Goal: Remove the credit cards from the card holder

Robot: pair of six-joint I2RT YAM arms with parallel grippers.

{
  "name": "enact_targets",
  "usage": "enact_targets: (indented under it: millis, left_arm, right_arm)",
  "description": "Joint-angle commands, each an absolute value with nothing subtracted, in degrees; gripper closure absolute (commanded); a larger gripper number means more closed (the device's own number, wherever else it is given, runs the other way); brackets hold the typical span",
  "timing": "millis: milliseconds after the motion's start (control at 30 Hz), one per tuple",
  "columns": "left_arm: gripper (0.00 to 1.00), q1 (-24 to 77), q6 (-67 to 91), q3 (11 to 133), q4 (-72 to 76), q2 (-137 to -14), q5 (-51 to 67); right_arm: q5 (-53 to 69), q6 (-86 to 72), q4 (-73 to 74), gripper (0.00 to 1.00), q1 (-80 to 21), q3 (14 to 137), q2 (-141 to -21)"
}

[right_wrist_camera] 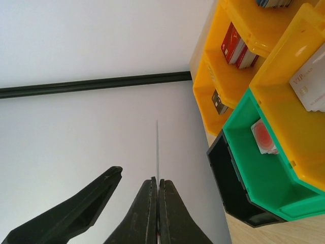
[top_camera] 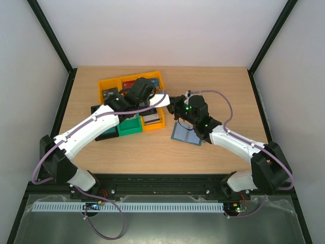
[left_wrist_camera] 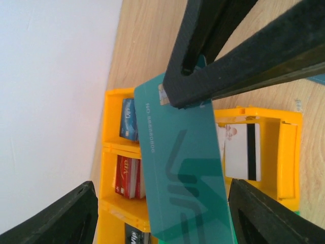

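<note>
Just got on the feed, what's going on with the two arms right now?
The right gripper has its jaws shut on a teal credit card, held up near the orange bins. The left gripper has its jaws open on either side of that card, not gripping it, so this looks like a handover. The card holder lies on the table by the right arm. More cards sit in the orange bins and the green bin.

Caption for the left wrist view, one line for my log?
Teal card pinched in the right fingers, poised between the open left fingers, orange bin behind.
</note>
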State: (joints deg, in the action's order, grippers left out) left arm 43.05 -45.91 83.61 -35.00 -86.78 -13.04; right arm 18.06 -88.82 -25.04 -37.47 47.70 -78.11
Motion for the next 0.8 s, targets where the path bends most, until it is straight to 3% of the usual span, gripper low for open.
enact_targets:
  millis: [0, 133, 367, 467, 567, 700, 733, 767]
  left_arm:
    - [0.28, 43.32, -50.23, 80.30, -31.66, -88.75, -16.13]
    - [0.35, 43.37, -51.33, 77.20, -24.25, -88.86, -22.44]
    - [0.52, 43.52, -49.57, 78.32, -22.03, -89.46, -21.20]
    - [0.71, 43.51, -48.20, 78.97, -22.07, -89.47, -19.98]
    - [0.95, 43.50, -46.59, 79.58, -22.90, -89.33, -18.54]
    - [0.98, 43.37, -44.30, 79.87, -25.20, -88.51, -16.51]
    - [0.98, 43.28, -43.59, 80.01, -26.19, -88.24, -15.54]
    - [0.98, 43.13, -42.52, 80.19, -27.18, -87.90, -14.50]
  right_arm:
    - [19.34, -89.92, -30.07, 0.98, -38.06, 47.90, -75.68]
    - [19.37, -89.76, -29.70, 0.98, -38.06, 47.85, -75.32]
    - [21.02, -90.08, -30.76, 0.99, -38.06, 48.25, -76.33]
    - [20.79, -90.27, -30.81, 0.98, -38.06, 47.79, -76.06]
    - [20.53, -90.12, -30.76, 0.98, -38.06, 47.61, -75.85]
    - [20.13, -89.41, -30.80, 0.98, -37.97, 47.28, -75.56]
    - [19.82, -88.60, -30.54, 0.95, -37.89, 47.38, -75.40]
    - [19.68, -87.44, -29.84, 0.82, -37.65, 47.67, -75.11]
